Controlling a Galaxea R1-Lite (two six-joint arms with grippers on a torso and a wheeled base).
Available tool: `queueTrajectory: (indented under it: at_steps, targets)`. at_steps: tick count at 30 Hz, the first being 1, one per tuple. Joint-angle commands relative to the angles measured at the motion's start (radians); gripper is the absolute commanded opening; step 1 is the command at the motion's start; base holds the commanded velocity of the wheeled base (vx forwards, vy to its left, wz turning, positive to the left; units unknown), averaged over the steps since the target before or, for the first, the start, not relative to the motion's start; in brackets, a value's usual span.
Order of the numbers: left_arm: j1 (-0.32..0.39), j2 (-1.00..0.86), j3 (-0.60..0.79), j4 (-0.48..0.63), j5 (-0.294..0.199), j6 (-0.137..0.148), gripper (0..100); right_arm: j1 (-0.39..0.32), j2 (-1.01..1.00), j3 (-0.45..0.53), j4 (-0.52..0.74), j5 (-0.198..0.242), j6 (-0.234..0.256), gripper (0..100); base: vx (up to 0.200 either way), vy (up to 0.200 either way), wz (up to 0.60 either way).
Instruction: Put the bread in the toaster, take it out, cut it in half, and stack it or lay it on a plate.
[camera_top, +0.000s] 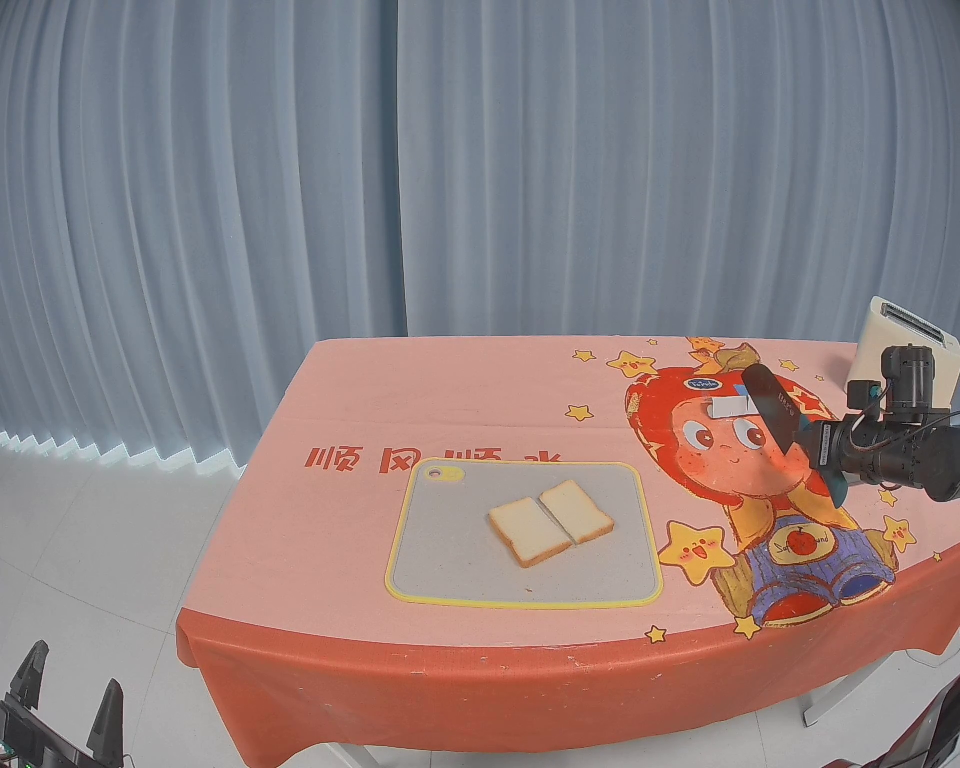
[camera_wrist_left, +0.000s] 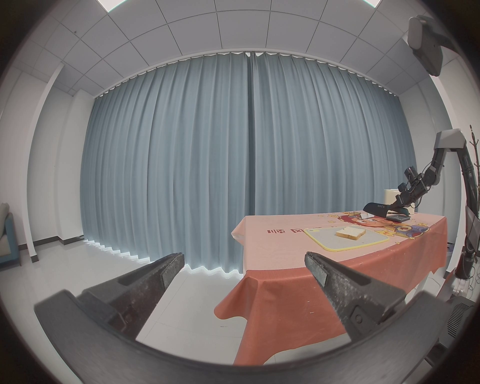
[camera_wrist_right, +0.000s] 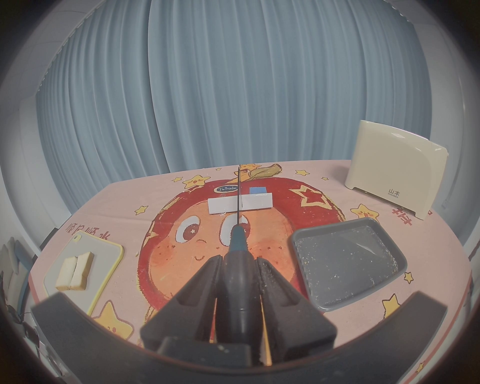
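Two halves of a toast slice (camera_top: 550, 521) lie side by side on the grey, yellow-rimmed cutting board (camera_top: 450, 560) at the table's middle front; they also show as the bread (camera_wrist_right: 75, 270) and, far off, the bread (camera_wrist_left: 351, 232). My right gripper (camera_top: 815, 445) hovers above the table's right side, shut on a knife (camera_top: 772, 402) whose dark blade points toward the table's back. Seen from the wrist, the right gripper (camera_wrist_right: 239, 260) clamps the knife handle (camera_wrist_right: 238, 240), blade edge-on. The cream toaster (camera_top: 905, 335) stands at the back right. My left gripper (camera_wrist_left: 243, 260) hangs open off the table's left front.
A dark grey tray (camera_wrist_right: 350, 260) sits on the right of the table between the knife and the toaster (camera_wrist_right: 395, 167). A white strip (camera_wrist_right: 240, 203) lies on the cloth beneath the blade. The pink cloth (camera_top: 400, 400) is bare behind the board.
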Motion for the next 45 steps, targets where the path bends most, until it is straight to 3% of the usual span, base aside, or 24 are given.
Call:
queueTrajectory:
  at_steps: [1,45]
  targets:
    - [0.0,-0.01,0.018,0.0,0.0,0.0,100,0.002,0.012,-0.003,-0.002,0.0,0.0,0,0.0,0.0,0.0]
    - [0.0,-0.01,0.018,0.0,0.0,0.0,100,0.002,0.064,-0.004,-0.045,-0.003,-0.001,0,0.0,0.0,0.0]
